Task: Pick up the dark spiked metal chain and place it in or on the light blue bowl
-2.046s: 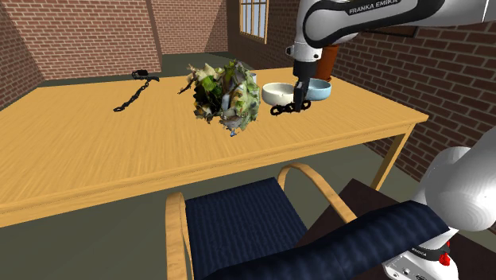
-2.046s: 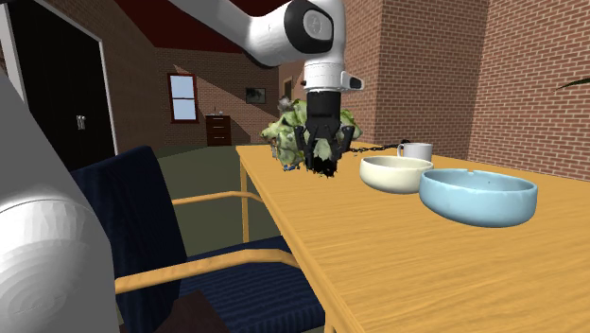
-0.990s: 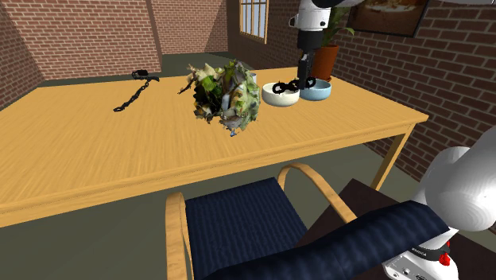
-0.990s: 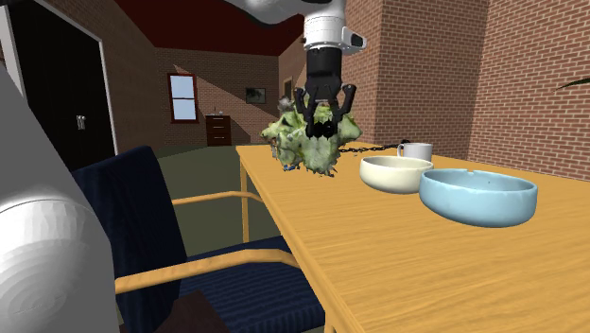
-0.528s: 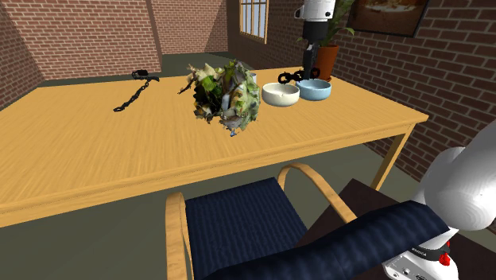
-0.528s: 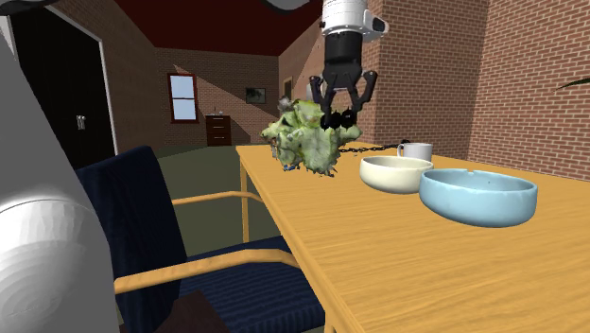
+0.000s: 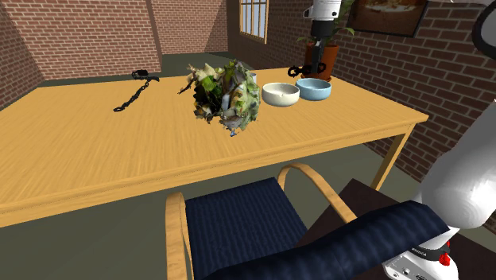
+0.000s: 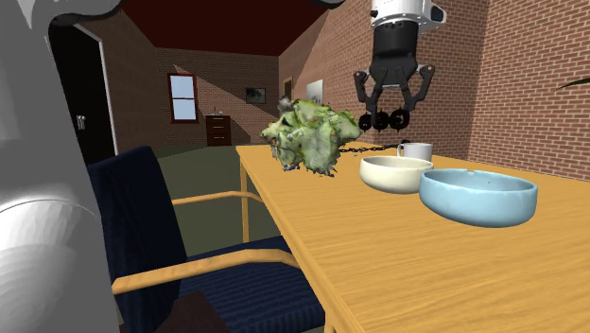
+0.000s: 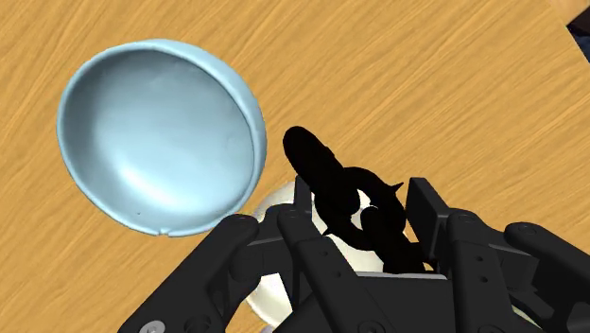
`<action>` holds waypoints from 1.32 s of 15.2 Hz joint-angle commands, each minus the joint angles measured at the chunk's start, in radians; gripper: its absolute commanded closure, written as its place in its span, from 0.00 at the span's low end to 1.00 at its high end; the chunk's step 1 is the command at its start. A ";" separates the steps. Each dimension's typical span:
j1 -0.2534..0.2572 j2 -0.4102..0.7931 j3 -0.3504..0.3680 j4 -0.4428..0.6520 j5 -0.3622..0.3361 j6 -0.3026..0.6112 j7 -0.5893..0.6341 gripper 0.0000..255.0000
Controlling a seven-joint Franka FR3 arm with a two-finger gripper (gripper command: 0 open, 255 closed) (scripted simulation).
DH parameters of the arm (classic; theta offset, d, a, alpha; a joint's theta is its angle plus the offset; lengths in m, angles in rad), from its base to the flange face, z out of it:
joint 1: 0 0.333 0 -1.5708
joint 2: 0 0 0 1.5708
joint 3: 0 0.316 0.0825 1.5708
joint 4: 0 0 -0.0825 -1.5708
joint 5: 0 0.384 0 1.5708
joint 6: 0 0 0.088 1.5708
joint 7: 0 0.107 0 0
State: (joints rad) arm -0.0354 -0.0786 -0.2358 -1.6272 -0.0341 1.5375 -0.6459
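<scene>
A short dark spiked chain (image 9: pixel 345 189) is clasped between my black fingers, and my gripper (image 9: pixel 364 222) is shut on it. In the shoulder view the gripper (image 7: pixel 311 70) hangs well above the table, seen above the far rim of the light blue bowl (image 7: pixel 314 89), with the chain (image 7: pixel 298 71) clasped between the fingers. From the second exterior view the gripper (image 8: pixel 392 112) and chain (image 8: pixel 383 120) hover above the cream bowl (image 8: pixel 397 174), behind the light blue bowl (image 8: pixel 477 196). Past the fingertips lies the empty light blue bowl (image 9: pixel 156 132).
A cream bowl (image 7: pixel 280 94) stands against the blue one. A green spiky lump (image 7: pixel 225 94) sits mid-table, and a long thin chain (image 7: pixel 135 94) lies farther along the wooden table (image 7: pixel 119 151). A white mug (image 8: pixel 414 151) stands behind the bowls. A blue armchair (image 7: pixel 238 215) is at the table's near edge.
My gripper has lifted the chain off the table beside the cream bowl. It has risen and moved across toward the light blue bowl.
</scene>
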 commanded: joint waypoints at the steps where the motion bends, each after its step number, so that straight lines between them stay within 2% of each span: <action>1: -0.024 0.059 -0.030 0.074 0.011 -0.014 -0.056 1.00; 7: -0.110 0.246 -0.100 0.305 0.070 -0.066 -0.204 1.00; 12: -0.215 0.441 -0.132 0.575 0.144 -0.151 -0.307 1.00; 20: -0.186 0.377 -0.129 0.370 0.119 -0.007 -0.299 1.00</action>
State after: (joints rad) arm -0.2240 0.3033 -0.3652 -1.2349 0.0871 1.5117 -0.9452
